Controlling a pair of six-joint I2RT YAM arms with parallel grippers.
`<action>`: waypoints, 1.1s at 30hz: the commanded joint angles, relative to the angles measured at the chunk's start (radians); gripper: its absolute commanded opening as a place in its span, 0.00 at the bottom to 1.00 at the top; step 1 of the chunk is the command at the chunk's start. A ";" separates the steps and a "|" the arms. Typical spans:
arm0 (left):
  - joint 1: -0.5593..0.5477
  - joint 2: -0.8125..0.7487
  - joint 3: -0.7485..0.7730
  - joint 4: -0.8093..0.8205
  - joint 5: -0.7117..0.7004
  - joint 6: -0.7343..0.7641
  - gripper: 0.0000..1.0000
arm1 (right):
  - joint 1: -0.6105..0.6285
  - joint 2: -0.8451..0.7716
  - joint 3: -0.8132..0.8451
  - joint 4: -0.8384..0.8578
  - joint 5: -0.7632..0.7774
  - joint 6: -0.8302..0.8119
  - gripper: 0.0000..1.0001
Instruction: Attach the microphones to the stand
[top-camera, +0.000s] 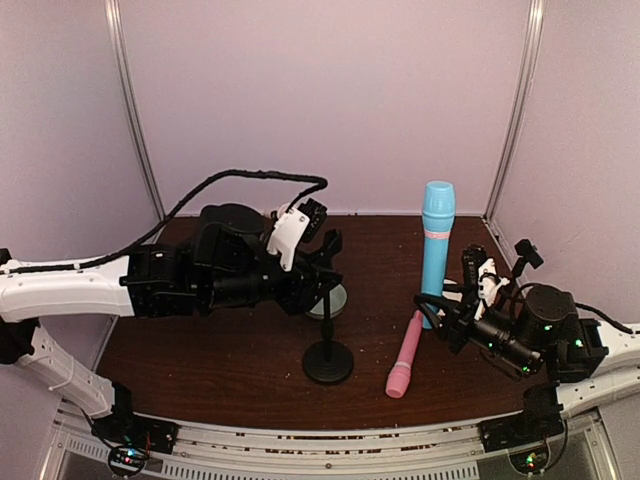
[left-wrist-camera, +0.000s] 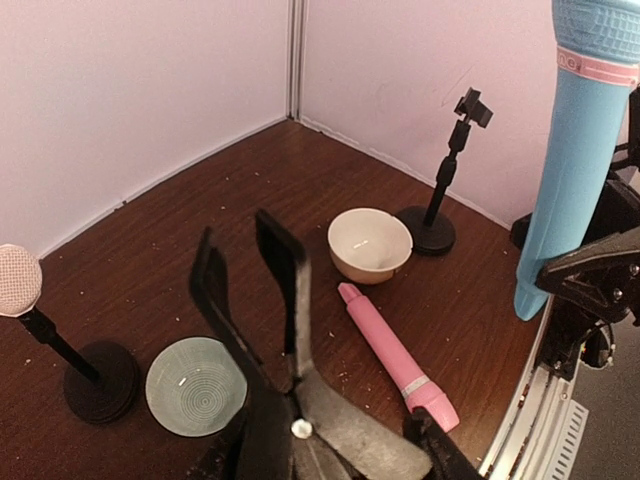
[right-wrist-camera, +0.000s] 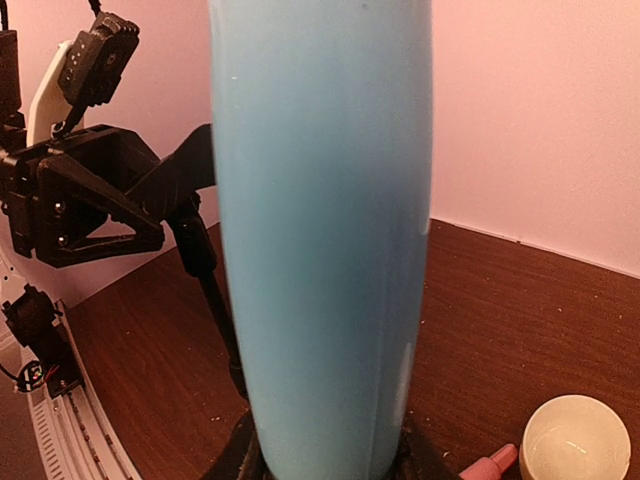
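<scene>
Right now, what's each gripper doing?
Left gripper: at the stand, open.
Right gripper: closed, holding the blue microphone upright.

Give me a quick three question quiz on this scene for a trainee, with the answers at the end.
1. True or false: the pink mic lies flat on the table.
2. Which gripper holds the blue mic? A) left B) right C) neither
3. In the left wrist view, how many bowls are there, and in what colours?
Key: 1 true. 2 B, the right gripper. 3 two: a cream bowl and a green bowl.
</scene>
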 joint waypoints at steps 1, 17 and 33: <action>-0.003 -0.008 0.014 -0.018 -0.014 -0.002 0.44 | -0.008 -0.007 -0.005 0.014 0.010 0.002 0.00; 0.064 -0.134 -0.008 -0.125 0.323 0.394 0.17 | -0.012 0.024 0.000 0.029 -0.029 -0.020 0.00; 0.205 -0.191 -0.077 -0.079 0.480 0.435 0.78 | -0.017 0.025 -0.009 0.025 -0.028 -0.026 0.00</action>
